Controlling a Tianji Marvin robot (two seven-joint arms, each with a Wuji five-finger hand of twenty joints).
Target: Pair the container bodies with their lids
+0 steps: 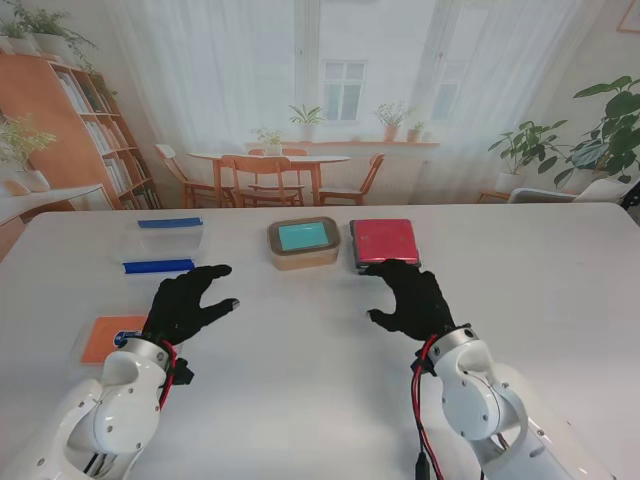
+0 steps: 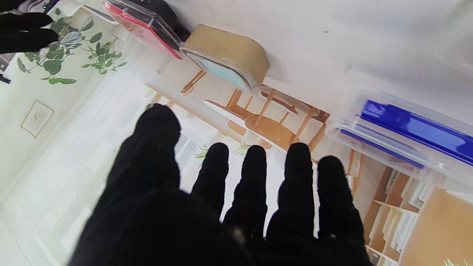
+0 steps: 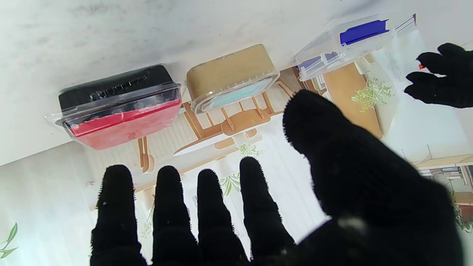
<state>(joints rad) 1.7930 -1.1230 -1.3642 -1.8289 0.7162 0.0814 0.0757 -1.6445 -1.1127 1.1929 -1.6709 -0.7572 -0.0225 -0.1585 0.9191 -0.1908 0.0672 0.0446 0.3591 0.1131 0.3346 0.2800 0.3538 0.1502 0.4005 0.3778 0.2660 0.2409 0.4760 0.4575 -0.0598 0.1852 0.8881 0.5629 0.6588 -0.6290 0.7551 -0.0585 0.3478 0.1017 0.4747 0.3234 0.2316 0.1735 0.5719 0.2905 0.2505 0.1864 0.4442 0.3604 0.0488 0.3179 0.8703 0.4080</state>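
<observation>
Beyond our white desk we see a backdrop of a bright room: sheer curtains around a window, a wooden dining table with chairs, a bookshelf, and leafy potted plants.

Clear box lies far left, paper tub centre, lidded tray right.

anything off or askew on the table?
Only the orange lid stands out: it lies flat by the left hand, with the clear box open behind it. The other two containers sit square and closed; nothing spilled.
</observation>
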